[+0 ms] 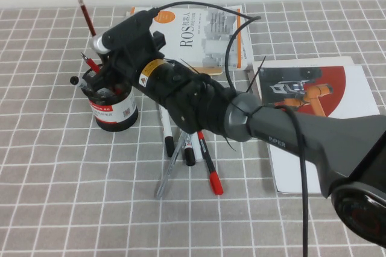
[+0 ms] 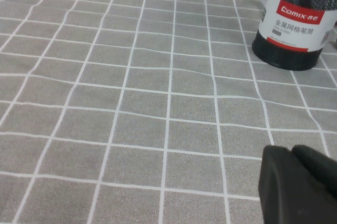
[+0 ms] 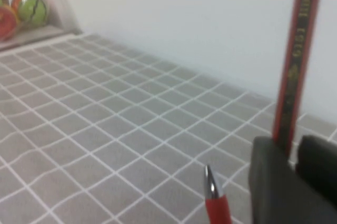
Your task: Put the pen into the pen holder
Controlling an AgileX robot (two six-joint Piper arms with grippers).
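Gripping pen [image 1: 85, 14], right hand [image 1: 98, 67] over holder [image 1: 116, 114]

From the raised camera on our own side we looked down across the checked table [image 1: 54, 209], fairly close. Our left wrist camera sat low, facing the pen holder [image 2: 295, 21], which the high view shared [image 1: 113, 109]. Our right wrist camera looked along the pen [image 3: 295, 61] toward the wall [image 3: 184, 19], very near.
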